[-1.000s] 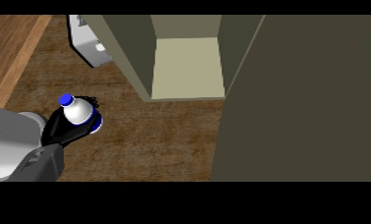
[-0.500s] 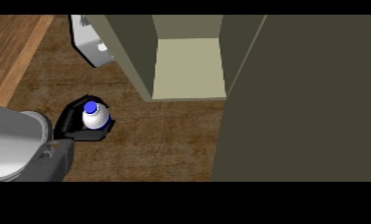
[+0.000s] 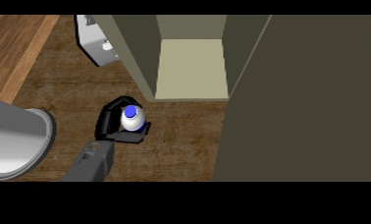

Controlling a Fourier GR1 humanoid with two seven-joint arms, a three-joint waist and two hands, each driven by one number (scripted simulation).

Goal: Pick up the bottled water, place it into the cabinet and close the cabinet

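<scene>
1. The bottle [image 3: 132, 118], blue cap up, sits left of the frame's centre, just below and left of the cabinet [image 3: 138, 56] opening.
2. The left hand [image 3: 109, 122] is curled around the bottle, so pickup looks done and the carry is under way.
3. The next move calls for shifting the bottle right and up-frame onto the pale shelf [image 3: 192, 68], clearing the cabinet's near side wall.
4. The open door [image 3: 304, 100] fills the right side and awaits closing.
5. A white object [image 3: 95, 46] lies at the upper left, and 1 unidentifiable grey rounded shape [image 3: 22, 139] is at the left edge.
</scene>
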